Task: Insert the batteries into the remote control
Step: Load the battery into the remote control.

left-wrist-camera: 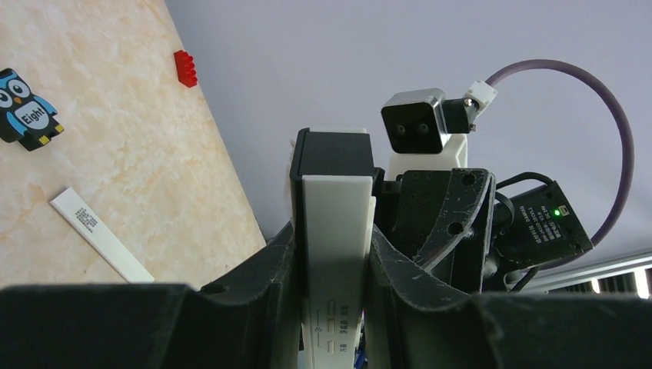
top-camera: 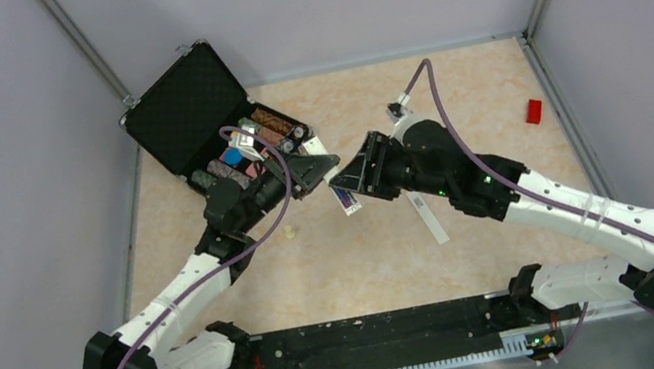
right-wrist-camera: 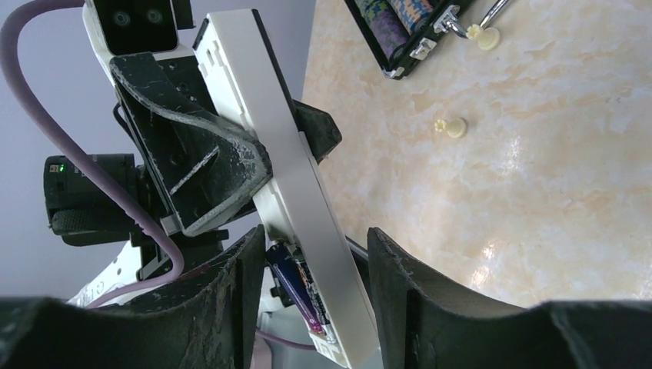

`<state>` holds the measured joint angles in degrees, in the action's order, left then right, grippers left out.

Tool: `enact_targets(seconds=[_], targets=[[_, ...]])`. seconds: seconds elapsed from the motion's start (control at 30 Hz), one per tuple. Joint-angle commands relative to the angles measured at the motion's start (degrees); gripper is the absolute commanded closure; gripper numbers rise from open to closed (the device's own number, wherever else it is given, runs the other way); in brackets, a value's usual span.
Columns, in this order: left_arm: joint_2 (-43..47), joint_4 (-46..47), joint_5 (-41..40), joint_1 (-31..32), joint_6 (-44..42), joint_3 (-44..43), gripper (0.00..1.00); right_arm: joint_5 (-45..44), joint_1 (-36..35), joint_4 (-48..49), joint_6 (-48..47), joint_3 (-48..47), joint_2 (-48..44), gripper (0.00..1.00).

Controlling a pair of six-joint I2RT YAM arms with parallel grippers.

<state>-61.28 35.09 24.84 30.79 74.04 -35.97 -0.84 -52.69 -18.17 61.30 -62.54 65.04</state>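
**Remote held aloft, battery bay open**

The slim white rectangular remote control (right-wrist-camera: 288, 161) with a dark end section is lifted off the bench (top-camera: 451, 102), near the middle of the scene, between the two arms. Its open bay faces up, and a small purplish-black cylindrical battery (right-wrist-camera: 296, 286) lies in it. Whether a second one sits beside it cannot be made out.

The left hand (left-wrist-camera: 332, 240) is clenched on the remote's midsection, with both fingers pressed against its sides. The right hand (right-wrist-camera: 314, 246) is spread, its fingers straddling the bay end with a gap on each side and gripping nothing.

A thin white strip with a printed label (top-camera: 428, 217) lies flat on the bench just right of the hands. It is probably the bay cover. An open black foam-lined case (top-camera: 188, 107) stands to the far left.

The loading step looks to be in hand. The next move likely calls for pressing the battery fully home, or fetching the other one, while the left hand keeps the remote steady.
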Motion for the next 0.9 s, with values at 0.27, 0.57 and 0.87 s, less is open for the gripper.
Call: enact_targets(seconds=[0.27, 0.57, 0.87], targets=[[3.69, 5.54, -2.95, -0.20, 1.76, -2.99, 1.00, 0.50, 0.58, -1.05, 1.42, 4.21, -2.84, 0.55], [3.26, 5.30, -2.61, -0.20, 4.48, -4.11, 1.00, 0.53, 0.57, 0.01, 0.31, 5.33, -2.03, 0.55], [3.29, 2.84, -2.89, -0.23, 6.22, -4.57, 1.00, -1.54, 0.62, 0.14, -2.85, 5.99, -3.14, 0.28]])
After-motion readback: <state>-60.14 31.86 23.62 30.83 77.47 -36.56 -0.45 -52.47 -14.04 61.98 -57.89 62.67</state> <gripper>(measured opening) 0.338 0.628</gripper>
